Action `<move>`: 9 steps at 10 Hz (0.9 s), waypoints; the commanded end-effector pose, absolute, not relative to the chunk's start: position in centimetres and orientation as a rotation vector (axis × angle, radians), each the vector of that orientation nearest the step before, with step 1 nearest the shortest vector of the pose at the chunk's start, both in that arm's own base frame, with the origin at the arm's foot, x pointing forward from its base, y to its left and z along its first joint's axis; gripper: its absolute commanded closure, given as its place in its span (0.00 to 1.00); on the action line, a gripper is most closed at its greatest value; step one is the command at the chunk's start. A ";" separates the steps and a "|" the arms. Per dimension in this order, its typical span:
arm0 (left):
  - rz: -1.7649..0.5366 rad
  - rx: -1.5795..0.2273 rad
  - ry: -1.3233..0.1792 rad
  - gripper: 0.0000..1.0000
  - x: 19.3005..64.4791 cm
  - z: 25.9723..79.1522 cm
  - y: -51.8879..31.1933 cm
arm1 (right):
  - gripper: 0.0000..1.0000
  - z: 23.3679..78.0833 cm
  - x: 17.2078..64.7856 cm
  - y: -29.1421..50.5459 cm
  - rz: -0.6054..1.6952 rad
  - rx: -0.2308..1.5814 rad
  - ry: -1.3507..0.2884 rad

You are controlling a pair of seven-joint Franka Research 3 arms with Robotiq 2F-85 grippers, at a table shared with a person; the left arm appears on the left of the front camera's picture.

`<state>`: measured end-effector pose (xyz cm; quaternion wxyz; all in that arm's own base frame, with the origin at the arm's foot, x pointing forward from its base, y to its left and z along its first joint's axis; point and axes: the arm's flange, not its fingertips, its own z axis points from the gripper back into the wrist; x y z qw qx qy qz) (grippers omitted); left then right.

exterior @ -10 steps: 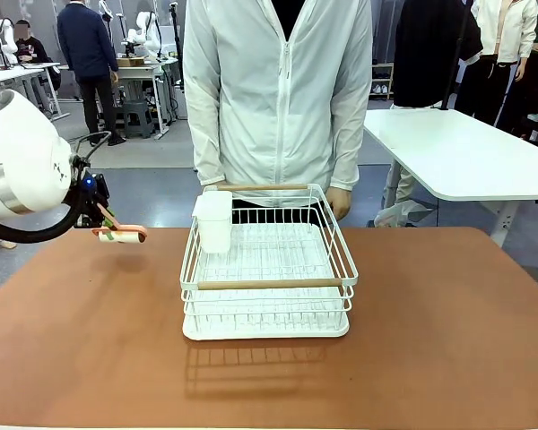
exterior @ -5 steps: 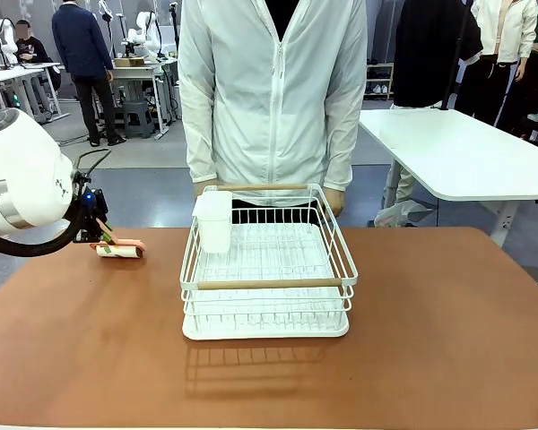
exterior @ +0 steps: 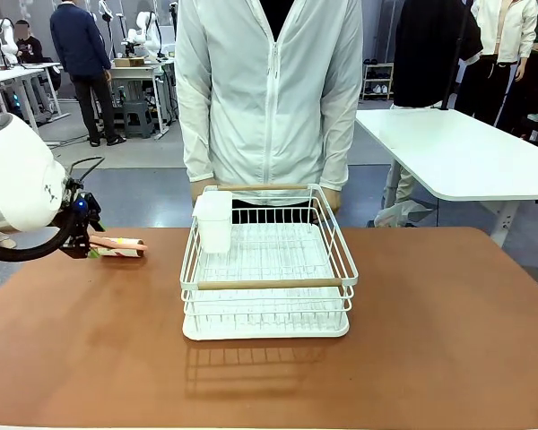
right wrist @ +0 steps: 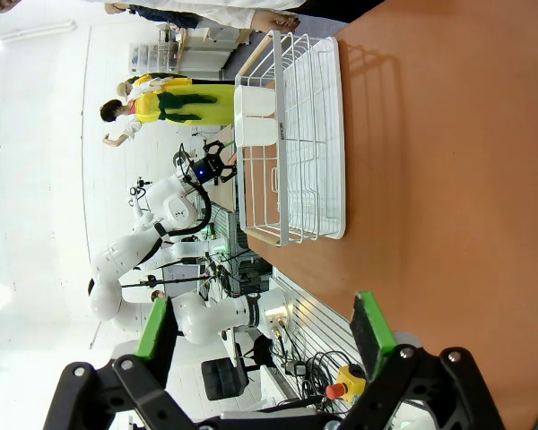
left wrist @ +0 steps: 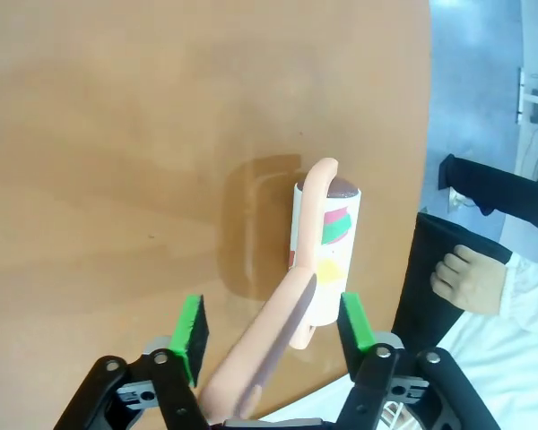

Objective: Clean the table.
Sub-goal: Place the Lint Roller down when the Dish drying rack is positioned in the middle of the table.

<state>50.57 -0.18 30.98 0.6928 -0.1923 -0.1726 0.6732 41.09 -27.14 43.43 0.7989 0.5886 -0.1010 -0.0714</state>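
Green pads on my left fingers [left wrist: 267, 330] stand apart on either side of the lint roller's [left wrist: 326, 246] peach handle; I cannot tell whether they touch it. Its patterned roll lies on the reddish-brown table [exterior: 448, 340], near the left far edge. My right fingers [right wrist: 266, 329] are spread wide on nothing, above bare tabletop. Mid-table sits the white wire rack [exterior: 267, 269] (a white cup [exterior: 213, 220] hangs at one corner, contents hidden), with a person [exterior: 269, 90] behind.

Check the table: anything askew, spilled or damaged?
Nothing stands out. The dish rack sits square mid-table, no spills. The lint roller rests on the tabletop with its handle between the left end effector's spread pads.
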 end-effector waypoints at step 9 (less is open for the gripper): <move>1.507 -0.268 -0.272 0.00 48.8 34.4 -2.5 | 0.00 43.8 40.9 -26.9 -0.147 1.259 -0.217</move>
